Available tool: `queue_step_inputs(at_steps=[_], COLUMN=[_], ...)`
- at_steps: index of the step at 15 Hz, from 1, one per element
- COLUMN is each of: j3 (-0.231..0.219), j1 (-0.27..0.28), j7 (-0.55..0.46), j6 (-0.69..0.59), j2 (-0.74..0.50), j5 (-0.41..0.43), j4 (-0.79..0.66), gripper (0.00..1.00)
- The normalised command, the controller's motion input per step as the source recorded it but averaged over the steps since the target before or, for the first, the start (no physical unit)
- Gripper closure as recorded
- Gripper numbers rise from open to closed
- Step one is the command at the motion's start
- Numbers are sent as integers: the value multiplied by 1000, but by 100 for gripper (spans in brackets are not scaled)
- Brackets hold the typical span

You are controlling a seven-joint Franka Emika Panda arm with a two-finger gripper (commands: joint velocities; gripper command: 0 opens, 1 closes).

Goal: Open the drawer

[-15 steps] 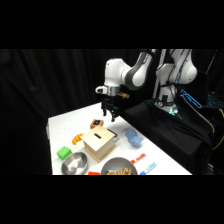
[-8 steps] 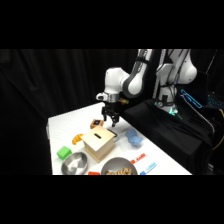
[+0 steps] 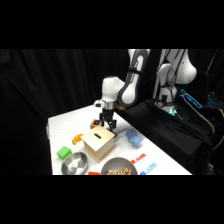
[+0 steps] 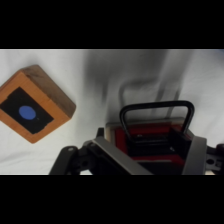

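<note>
Side view: a white desk (image 3: 65,125) against a black room. The light-wood box with the drawer (image 3: 100,142) sits at lower centre, just in front of the jaws (image 3: 108,126); they are wide open.

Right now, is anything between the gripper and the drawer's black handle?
Nothing visible: the gripper hangs just behind the light-wood box, and in the wrist view the thin black handle shows unobstructed. The orange-and-dark block sits off to the side.

The bowl (image 3: 76,163) and a second bowl (image 3: 119,168) are cut off at the bottom; the arm's (image 3: 134,75) middle leaves the top.
</note>
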Motion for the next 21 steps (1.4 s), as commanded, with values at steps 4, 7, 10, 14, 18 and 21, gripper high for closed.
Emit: queue_step_inputs(at_steps=[4,7,10,14,18,21], j3=[138,241,340,345,209,96], j1=[-169,-231,-332,-386,-245,-74], j7=[-213,-246,-290,-280,-186,-110], j6=[212,232,243,249,223,283], j2=[106,87,157,221,240,23], j5=[85,118,139,87,-17,-32], j4=[44,42,83,113,145,-117], gripper=[0,0,0,0,0,0])
